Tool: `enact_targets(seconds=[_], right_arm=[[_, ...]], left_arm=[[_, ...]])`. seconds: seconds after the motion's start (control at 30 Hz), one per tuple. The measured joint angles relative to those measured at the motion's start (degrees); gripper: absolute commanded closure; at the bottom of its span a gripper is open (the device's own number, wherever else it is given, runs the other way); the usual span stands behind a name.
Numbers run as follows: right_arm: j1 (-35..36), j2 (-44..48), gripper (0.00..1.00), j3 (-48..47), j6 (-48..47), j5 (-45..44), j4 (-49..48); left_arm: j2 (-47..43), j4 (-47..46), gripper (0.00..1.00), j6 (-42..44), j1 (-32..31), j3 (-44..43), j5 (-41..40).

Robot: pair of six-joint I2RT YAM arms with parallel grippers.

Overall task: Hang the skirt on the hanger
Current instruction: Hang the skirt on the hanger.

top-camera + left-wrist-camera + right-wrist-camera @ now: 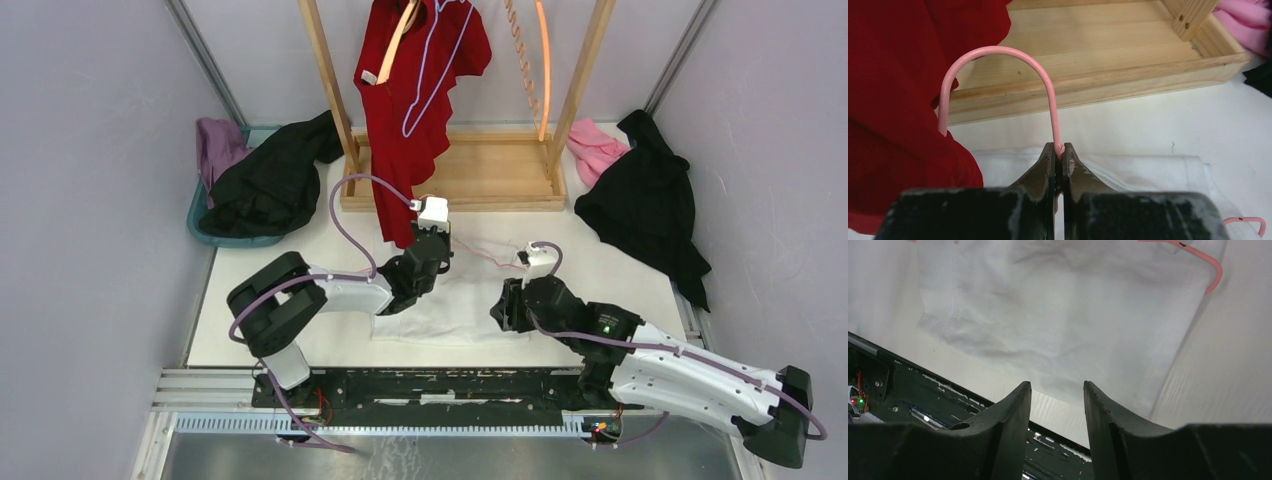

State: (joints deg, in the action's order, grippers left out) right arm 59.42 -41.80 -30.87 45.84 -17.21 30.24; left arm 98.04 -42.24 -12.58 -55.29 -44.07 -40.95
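**While the left fingers pinch the hanger: hazards at the skirt's edge**

Because the left fingers are closed on the thin neck of the pink hanger, just below its hook, the wire may swivel or slide in so narrow a grip. The hook arches up ahead of these fingers. Its free tip ends right at the red garment to their left, where it may snag if swung that way. The wooden rack base lies beyond.

The right fingers stand apart and hold nothing. The white skirt lies flat on the table, ahead of and below them, its near hem just past their tips. One pink end of the hanger rests by the skirt's far corner.

If these fingers close carelessly, they may catch one layer only, or drag the cloth out from under the hanger. With the hanger unthreaded, lifting now would likely leave the skirt behind.

No brand, label or legible writing appears in any view.
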Motion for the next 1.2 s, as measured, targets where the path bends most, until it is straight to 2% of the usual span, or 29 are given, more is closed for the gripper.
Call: enact_targets(seconds=[0.23,0.47,0.87,1.2], right_arm=[[0.00,4.09,0.51,-1.66,-0.04,-3.72,4.50],[0.00,4.59,0.51,-8.33,-2.84,-6.01,9.46],[0.00,6.34,0.51,-27.67,-13.73,-4.96,17.42],[0.00,1.18,0.51,-30.95,-19.76,-1.05,18.80]], left_arm=[[-6.34,2.05,0.97,0.02,-2.08,0.00,-1.25],[-12.94,5.38,0.97,0.26,-3.69,-0.70,-1.29],[-22.56,21.24,0.97,4.02,-4.96,-8.55,2.51],[-28.48,34.38,0.97,5.18,-5.22,-15.69,11.93]])
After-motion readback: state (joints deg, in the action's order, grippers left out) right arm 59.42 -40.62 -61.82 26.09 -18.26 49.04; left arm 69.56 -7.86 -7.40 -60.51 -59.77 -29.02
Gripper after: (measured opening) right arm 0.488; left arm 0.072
